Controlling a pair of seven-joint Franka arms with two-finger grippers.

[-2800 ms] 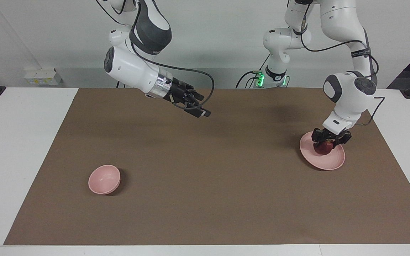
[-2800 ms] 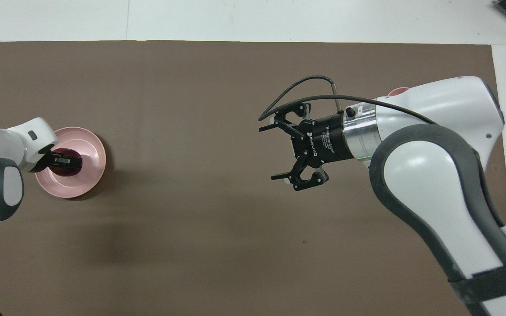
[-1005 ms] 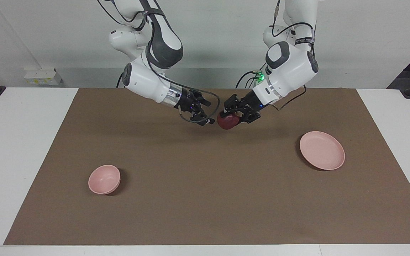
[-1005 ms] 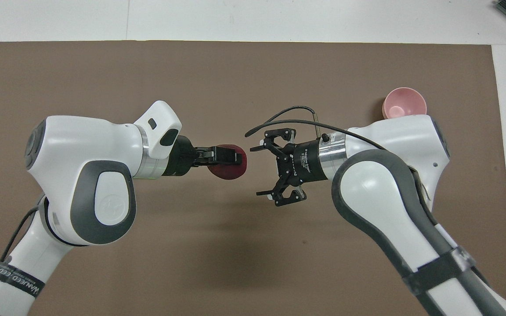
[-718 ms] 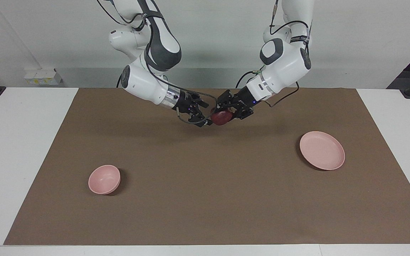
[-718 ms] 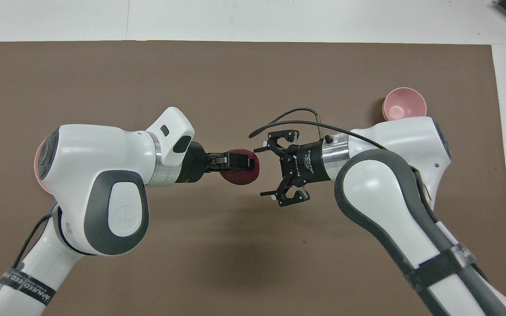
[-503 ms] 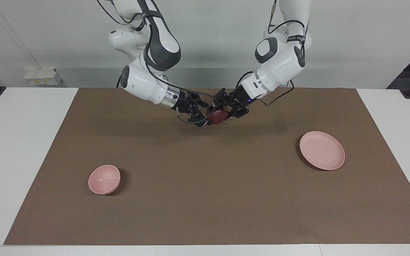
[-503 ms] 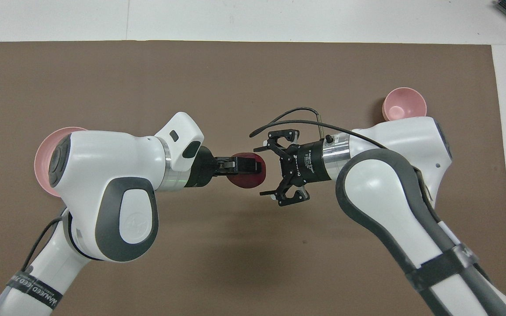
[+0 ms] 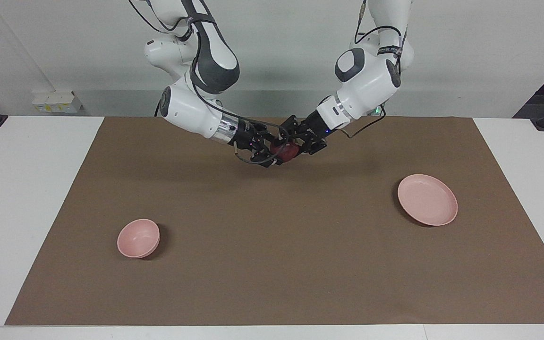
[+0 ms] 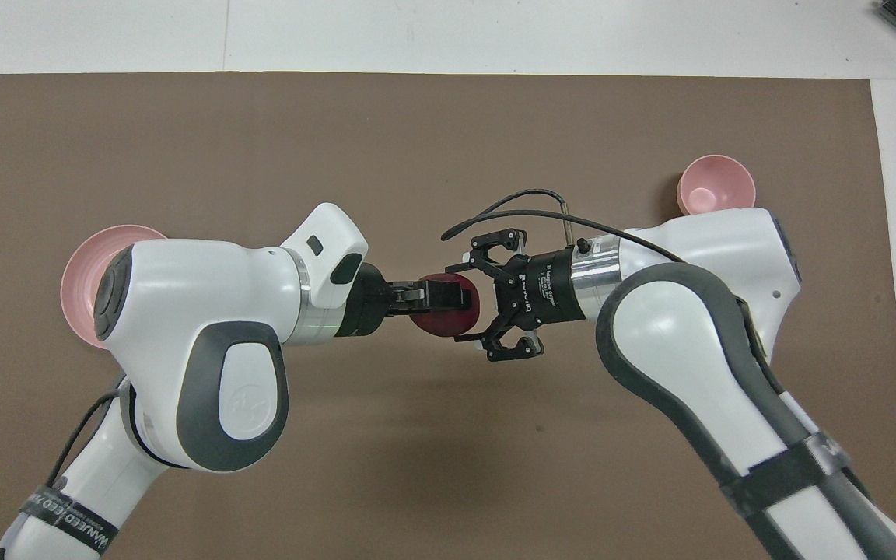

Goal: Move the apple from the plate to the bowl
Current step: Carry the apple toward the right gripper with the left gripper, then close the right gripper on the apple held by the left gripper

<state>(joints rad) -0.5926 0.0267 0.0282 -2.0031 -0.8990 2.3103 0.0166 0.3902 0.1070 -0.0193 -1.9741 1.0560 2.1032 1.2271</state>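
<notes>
Apple mid-air at the handover, between both grippers

The apple [image 10: 445, 315] is small, round, dark red and glossy; it looks firm and fairly light, but its smooth curved skin could slip, so the safest hold is across its widest part, clear of the fingers already on it. It hangs over the brown mat [image 9: 272, 264] near the robots, at mid-table. The left gripper [image 10: 448, 296] is clamped on it, while the right gripper [image 10: 487, 299] has its fingers spread around the apple's free side, not yet closed. The empty plate [image 9: 427, 199] lies toward the left arm's end, the bowl [image 9: 138, 238] toward the right arm's end, well apart.
</notes>
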